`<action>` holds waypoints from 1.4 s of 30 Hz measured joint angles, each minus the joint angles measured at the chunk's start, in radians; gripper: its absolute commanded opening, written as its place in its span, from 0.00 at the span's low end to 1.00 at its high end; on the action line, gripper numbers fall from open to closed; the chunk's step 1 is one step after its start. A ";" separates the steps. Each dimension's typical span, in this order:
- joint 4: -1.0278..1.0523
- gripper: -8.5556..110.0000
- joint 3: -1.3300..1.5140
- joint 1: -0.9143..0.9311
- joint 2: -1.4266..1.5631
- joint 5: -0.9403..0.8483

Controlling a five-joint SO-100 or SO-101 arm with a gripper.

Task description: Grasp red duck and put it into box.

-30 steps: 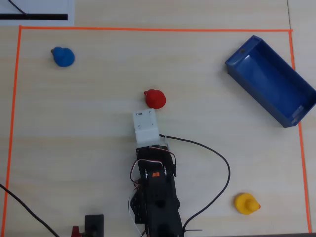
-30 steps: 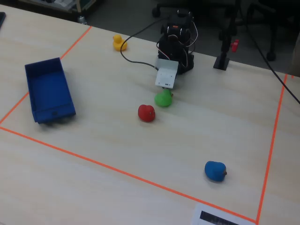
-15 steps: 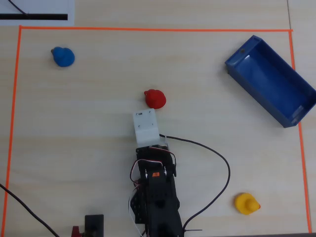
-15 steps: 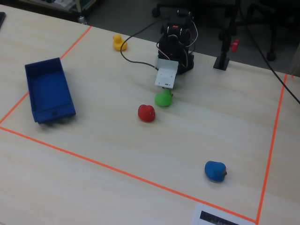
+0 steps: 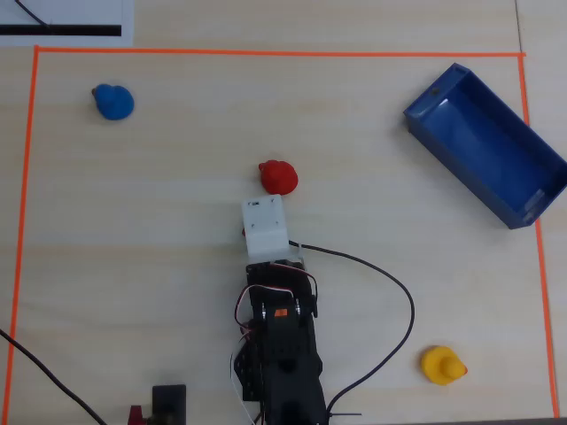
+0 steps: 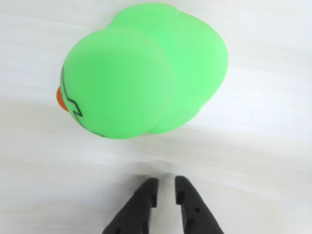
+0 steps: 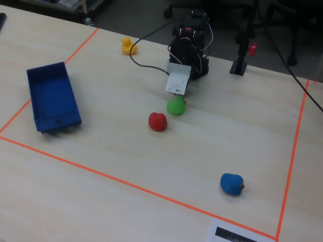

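The red duck (image 5: 277, 177) sits on the table just beyond the arm's white wrist block (image 5: 265, 227); in the fixed view the red duck (image 7: 157, 121) lies beside the green duck (image 7: 175, 106). It does not show in the wrist view. There the green duck (image 6: 141, 70) fills the upper frame, just ahead of my gripper (image 6: 165, 183). The jaws stand almost together with a thin gap and hold nothing. The dark-blue box (image 5: 485, 146) lies empty at the right of the overhead view, and at the left in the fixed view (image 7: 52, 97).
A blue duck (image 5: 113, 102) sits far left and a yellow duck (image 5: 441, 365) near right in the overhead view. Orange tape (image 5: 266, 53) outlines the work area. A black cable (image 5: 390, 283) loops right of the arm. The green duck is hidden under the wrist block overhead.
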 measured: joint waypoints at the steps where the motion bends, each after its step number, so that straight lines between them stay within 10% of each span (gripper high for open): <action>1: 0.000 0.07 0.000 0.002 0.000 0.000; 20: 0.063 0.08 -0.621 0.048 -0.549 0.018; 42: -0.449 0.28 -0.957 -0.028 -1.216 0.075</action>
